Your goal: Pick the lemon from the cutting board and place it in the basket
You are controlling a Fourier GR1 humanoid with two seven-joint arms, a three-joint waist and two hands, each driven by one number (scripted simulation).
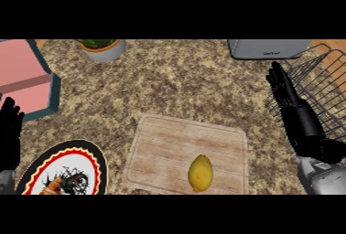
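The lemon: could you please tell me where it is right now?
In the head view the lemon lies on the lower right part of the cutting board, between the decorated plate on the left and the right hand by the wire basket.

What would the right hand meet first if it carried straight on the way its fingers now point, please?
Probably the grey appliance at the counter's back edge: the right hand points up the view towards it, alongside the wire basket. Depth is unclear.

Cutting board [182, 151] looks like pale grainy wood, speckled stone counter [175, 82] under it, thin wire basket [317, 87] beside, probably metal.
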